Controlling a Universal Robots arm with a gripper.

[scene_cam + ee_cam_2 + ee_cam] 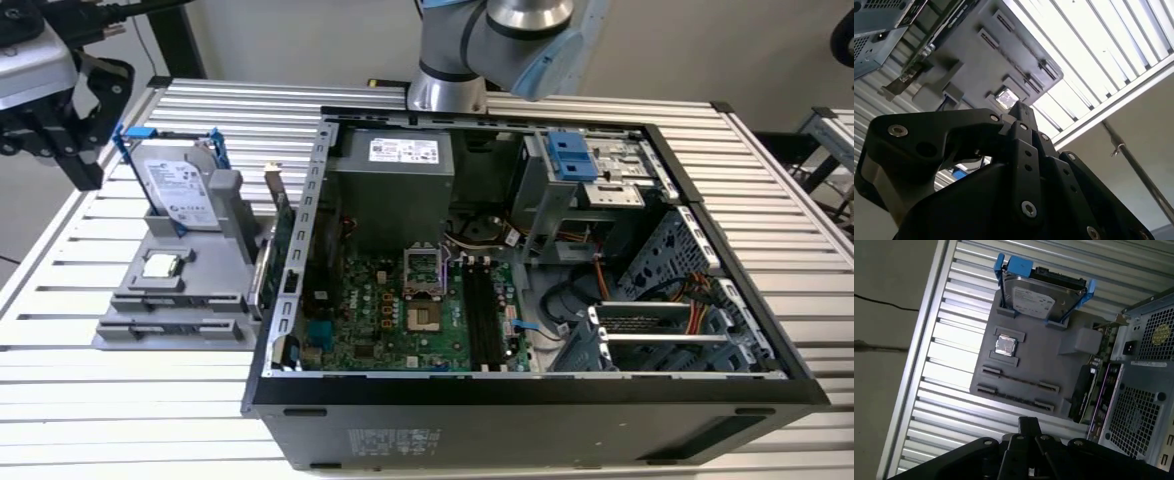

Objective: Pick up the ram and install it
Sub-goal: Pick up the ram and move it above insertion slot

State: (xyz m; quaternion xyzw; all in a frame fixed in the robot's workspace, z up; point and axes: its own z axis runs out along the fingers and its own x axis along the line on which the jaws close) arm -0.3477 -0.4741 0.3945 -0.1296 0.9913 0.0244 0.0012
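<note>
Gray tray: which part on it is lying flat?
The small square silver chip, flat in its recess on the tray. The hard drive with blue rails stands on edge, and so does the dark card.

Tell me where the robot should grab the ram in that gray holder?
Grip the ram by its upper long edge, mid-length, from straight above, pinching its flat faces. It seems to stand on edge between end clips of the gray holder, leaving that thin edge exposed.

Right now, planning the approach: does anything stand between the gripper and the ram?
Nothing visible does. In the first wrist view the gripper hangs apart from the ram, edge-on in the grey holder, open air between.
</note>
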